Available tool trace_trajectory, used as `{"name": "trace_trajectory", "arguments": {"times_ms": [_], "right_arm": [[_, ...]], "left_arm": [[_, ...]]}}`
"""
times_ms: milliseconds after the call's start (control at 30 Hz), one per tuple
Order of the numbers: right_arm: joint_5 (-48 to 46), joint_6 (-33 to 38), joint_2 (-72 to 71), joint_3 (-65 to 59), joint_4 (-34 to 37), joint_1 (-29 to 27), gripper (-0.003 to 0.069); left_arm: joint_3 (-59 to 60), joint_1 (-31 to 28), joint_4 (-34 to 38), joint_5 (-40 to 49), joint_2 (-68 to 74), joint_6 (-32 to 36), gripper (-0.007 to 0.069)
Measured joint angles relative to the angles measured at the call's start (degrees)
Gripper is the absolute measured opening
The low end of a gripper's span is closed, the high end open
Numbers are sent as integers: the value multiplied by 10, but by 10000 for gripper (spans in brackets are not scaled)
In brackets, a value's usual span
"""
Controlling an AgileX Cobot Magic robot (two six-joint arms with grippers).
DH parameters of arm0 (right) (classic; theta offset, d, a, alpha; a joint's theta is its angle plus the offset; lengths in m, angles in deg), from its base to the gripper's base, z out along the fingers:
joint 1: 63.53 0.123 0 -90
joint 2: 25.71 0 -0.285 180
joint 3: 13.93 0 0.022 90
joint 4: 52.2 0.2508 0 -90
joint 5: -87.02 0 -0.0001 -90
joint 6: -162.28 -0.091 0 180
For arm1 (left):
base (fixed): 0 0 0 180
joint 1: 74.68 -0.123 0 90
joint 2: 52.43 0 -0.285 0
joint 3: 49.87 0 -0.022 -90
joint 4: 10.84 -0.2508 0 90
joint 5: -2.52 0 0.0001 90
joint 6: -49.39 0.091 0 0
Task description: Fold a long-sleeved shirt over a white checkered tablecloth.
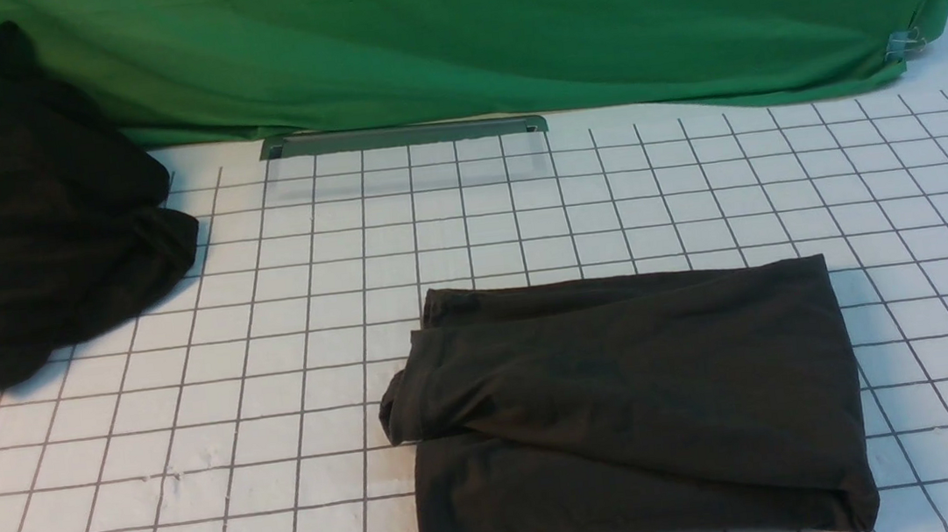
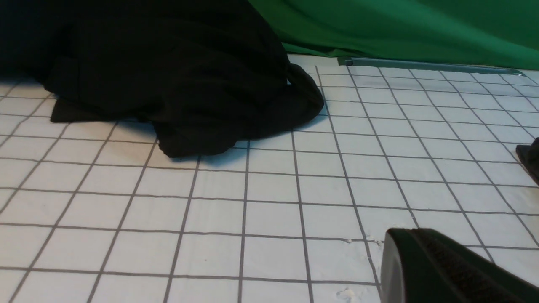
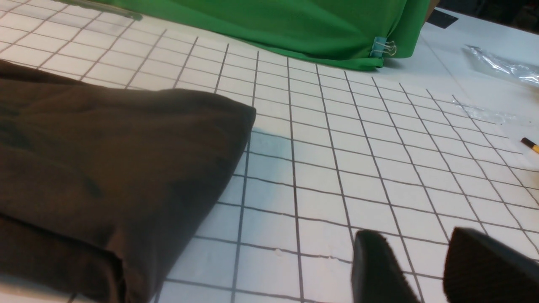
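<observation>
— What are your fingers doing?

— My right gripper (image 3: pixel 425 269) has both fingers spread with bare tablecloth (image 3: pixel 362 168) showing between them, grasping nothing. Of my left gripper (image 2: pixel 438 269) only one finger shows; the gripper is clenched.

— And the shirt?

— The shirt (image 1: pixel 630 408) lies folded into a rough rectangle on the tablecloth, just beside my right gripper, untouched. A black heap (image 1: pixel 19 208) sits well apart from the shirt, at the far left. The green cloth (image 1: pixel 502 25) hangs beyond the shirt.

Folded shirt (image 1: pixel 630 408) — on checkered tablecloth (image 1: pixel 278 410)
</observation>
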Motion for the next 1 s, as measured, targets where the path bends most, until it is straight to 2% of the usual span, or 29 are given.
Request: {"name": "trace_trajectory", "arguments": {"times_ms": [1000], "right_arm": [[0, 0, 0, 0, 0, 0, 241]], "left_arm": [[0, -10, 0, 0, 0, 2, 3]]}}
